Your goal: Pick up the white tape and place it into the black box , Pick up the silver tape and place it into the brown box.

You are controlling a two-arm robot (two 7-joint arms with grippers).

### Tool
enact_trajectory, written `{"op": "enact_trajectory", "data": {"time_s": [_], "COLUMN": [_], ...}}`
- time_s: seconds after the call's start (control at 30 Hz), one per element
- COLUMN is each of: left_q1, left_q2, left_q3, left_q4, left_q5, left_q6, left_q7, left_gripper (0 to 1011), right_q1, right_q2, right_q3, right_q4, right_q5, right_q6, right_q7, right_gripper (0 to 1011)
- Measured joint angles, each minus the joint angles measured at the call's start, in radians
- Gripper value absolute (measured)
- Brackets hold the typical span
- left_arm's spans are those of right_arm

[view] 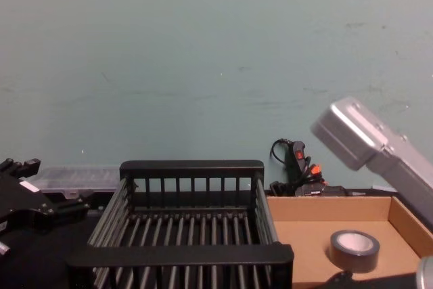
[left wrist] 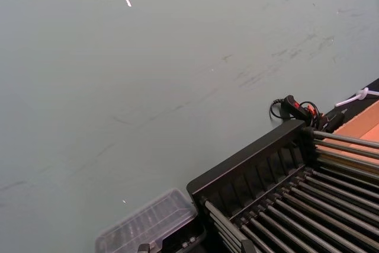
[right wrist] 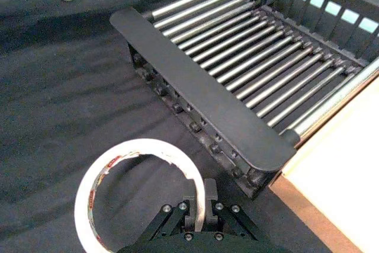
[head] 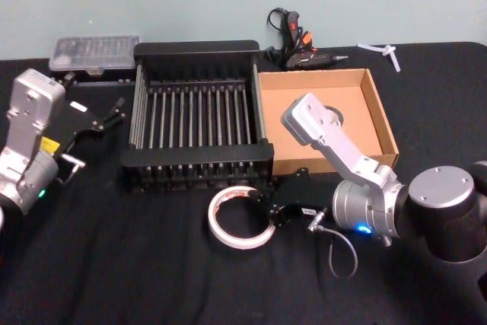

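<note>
The white tape (head: 228,227) sits tilted on the black cloth just in front of the black box (head: 198,49). My right gripper (head: 272,215) is shut on the roll's right wall. In the right wrist view the fingers (right wrist: 190,207) pinch the white tape (right wrist: 89,189), with the black box (right wrist: 195,93) right behind it. The silver tape (view: 354,250) lies flat inside the brown box (view: 338,209), to the right of the black box (view: 191,167). My left gripper (head: 97,133) hangs open, left of the crate, holding nothing.
A clear plastic case (head: 95,52) lies behind the crate's left corner. A black and orange glue gun (head: 300,47) with its cable sits behind the brown box (head: 380,119). A small white plastic piece (head: 388,55) lies at the back right. A green wall stands close behind.
</note>
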Motion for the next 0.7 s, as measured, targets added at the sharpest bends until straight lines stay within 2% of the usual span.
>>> {"op": "enact_trajectory", "data": {"time_s": [0.4,0.7], "left_q1": [0.0,0.0], "left_q2": [0.0,0.0], "left_q3": [0.0,0.0], "left_q4": [0.0,0.0], "left_q5": [0.0,0.0], "left_q6": [0.0,0.0], "left_q7": [0.0,0.0], "left_gripper": [1001,1001], "right_q1": [-0.014,-0.017], "right_q2": [0.022,0.036], "right_q3": [0.018,0.046], "right_q4": [-0.066,-0.108], "right_q5": [0.023,0.032], "right_q6": [0.0,-0.036], "right_q7": [-0.007,-0.032], "right_gripper": [99,99]}}
